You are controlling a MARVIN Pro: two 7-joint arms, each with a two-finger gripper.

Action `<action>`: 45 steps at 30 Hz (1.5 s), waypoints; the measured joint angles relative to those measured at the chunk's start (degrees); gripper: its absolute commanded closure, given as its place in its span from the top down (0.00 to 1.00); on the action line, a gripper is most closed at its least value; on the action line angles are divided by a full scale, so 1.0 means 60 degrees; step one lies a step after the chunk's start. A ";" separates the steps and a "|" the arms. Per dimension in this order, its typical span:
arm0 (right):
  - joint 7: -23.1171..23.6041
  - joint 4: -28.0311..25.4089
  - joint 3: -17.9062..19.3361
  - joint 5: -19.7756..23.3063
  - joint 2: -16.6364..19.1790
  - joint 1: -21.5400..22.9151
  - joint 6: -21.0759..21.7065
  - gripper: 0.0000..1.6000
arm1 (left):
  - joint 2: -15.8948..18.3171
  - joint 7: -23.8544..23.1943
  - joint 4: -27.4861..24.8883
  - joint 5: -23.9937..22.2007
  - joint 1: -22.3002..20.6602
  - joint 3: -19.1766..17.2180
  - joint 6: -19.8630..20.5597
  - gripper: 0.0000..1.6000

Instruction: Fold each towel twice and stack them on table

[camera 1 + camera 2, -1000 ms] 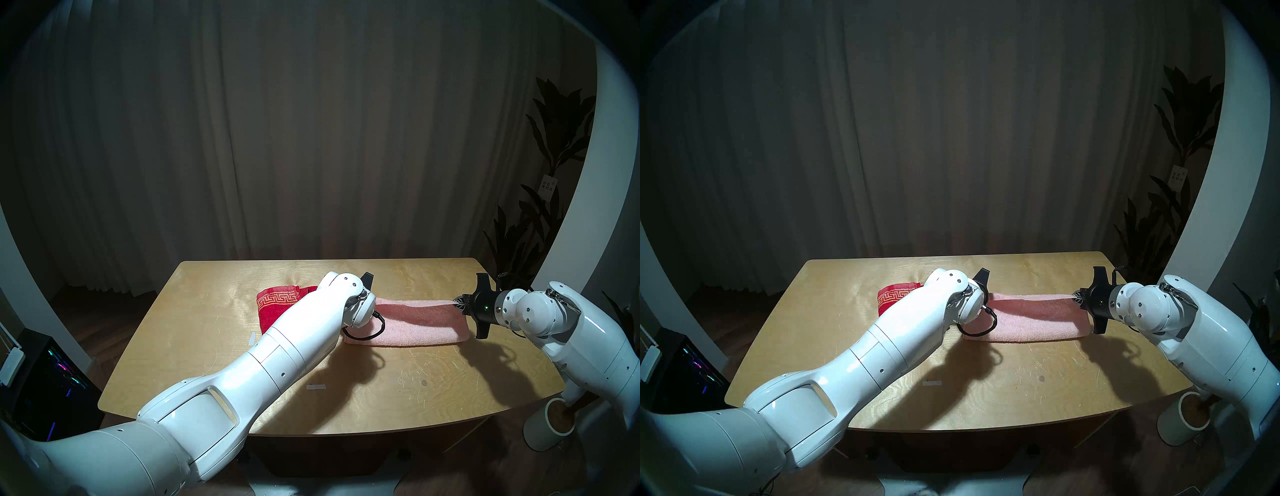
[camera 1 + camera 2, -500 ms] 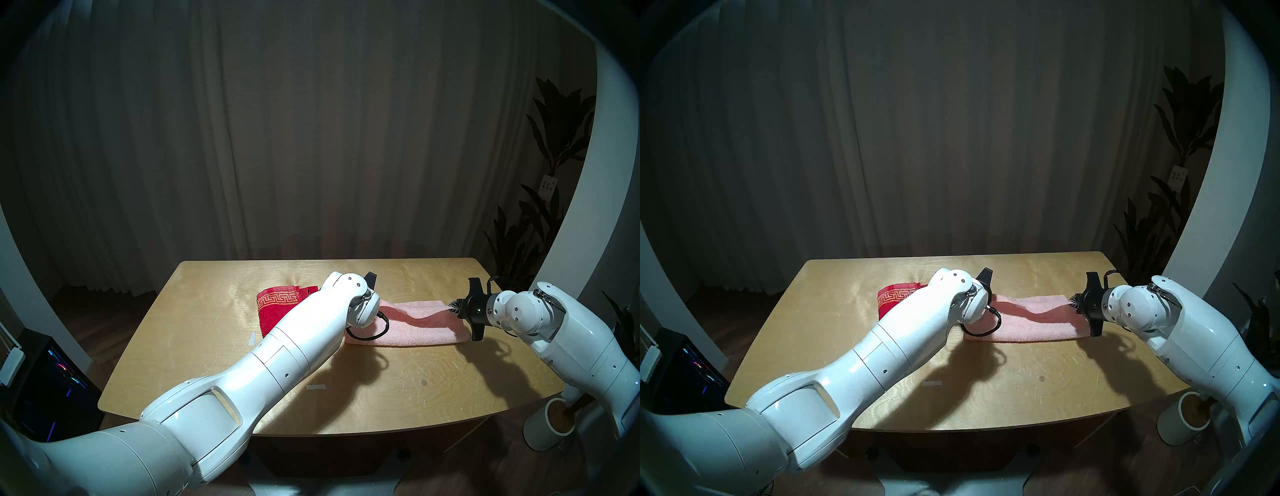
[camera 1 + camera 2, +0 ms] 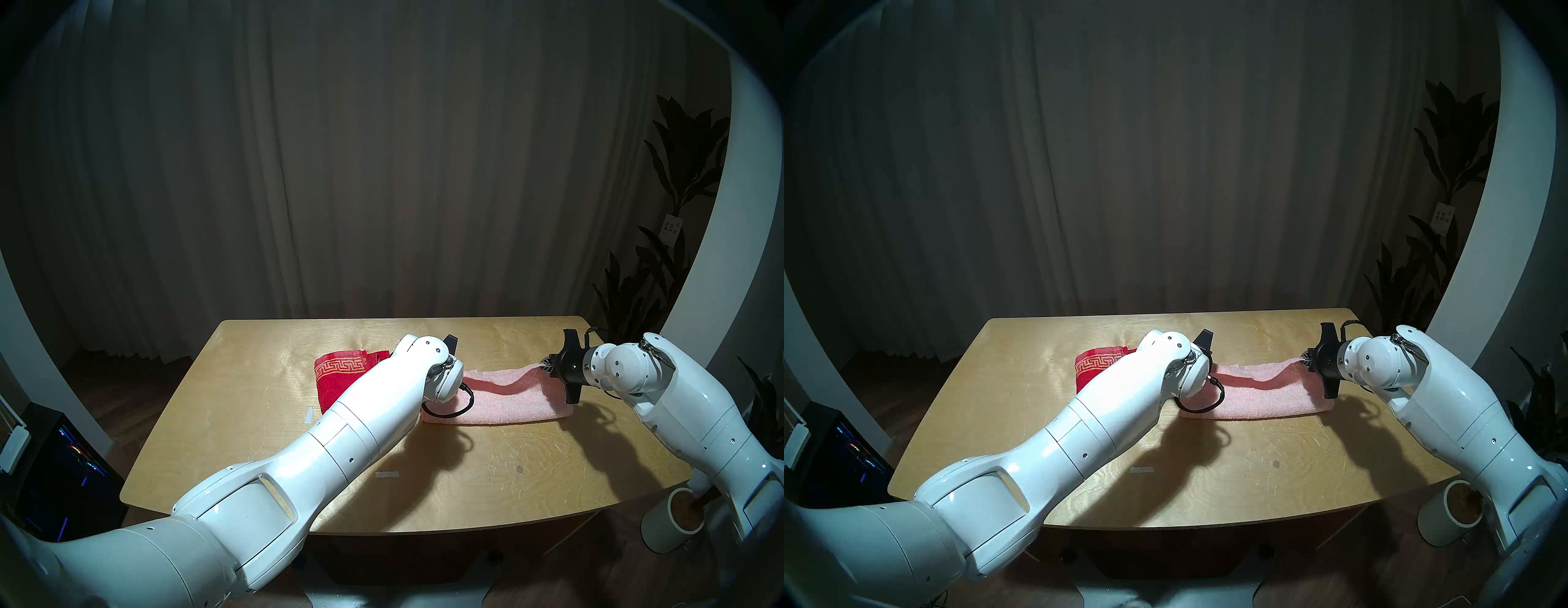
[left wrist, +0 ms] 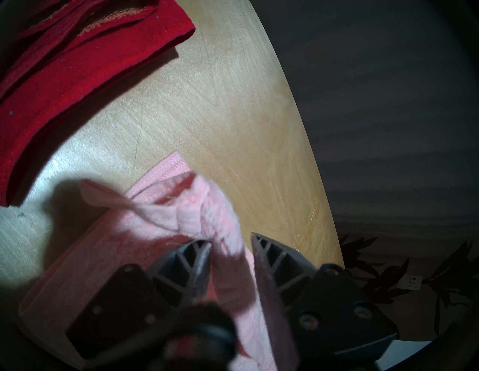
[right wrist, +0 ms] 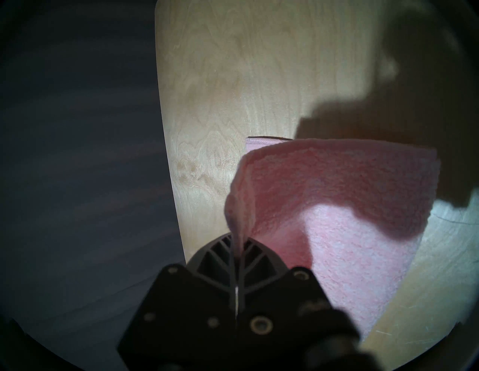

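Pink towel (image 3: 505, 403) corner pinched in right hand (image 5: 237, 241), left hand (image 4: 230, 248) parted

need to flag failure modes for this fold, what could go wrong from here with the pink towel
1. The left pincer has its jaws parted around the pink towel's bunched corner; that end may drop and skew the fold.
2. The right pincer pinches only a thin edge of cloth, so it could slip out as it carries that end.
3. The raised top layer sags in the middle and could land creased.
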 measured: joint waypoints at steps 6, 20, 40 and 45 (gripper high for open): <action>-0.0055 0.0563 -0.0231 -0.0213 -0.0515 0.0556 0.0048 1.00 | 0.0014 0.0005 0.0119 0.0066 -0.0025 -0.0030 -0.0051 0.83; -0.0047 0.1942 -0.0537 -0.0797 -0.1615 0.1856 0.0221 1.00 | 0.0023 -0.0042 0.0208 0.0381 -0.0228 -0.0046 -0.0147 1.00; -0.0071 0.2499 -0.0481 -0.0927 -0.2351 0.3187 0.1595 1.00 | 0.0774 -0.0875 -0.1825 0.2172 -0.0272 0.1271 -0.0485 1.00; -0.0092 0.1862 -0.0392 -0.0662 -0.2262 0.3157 0.2008 1.00 | 0.1330 -0.1046 -0.2551 0.2751 -0.0243 0.1309 -0.0806 1.00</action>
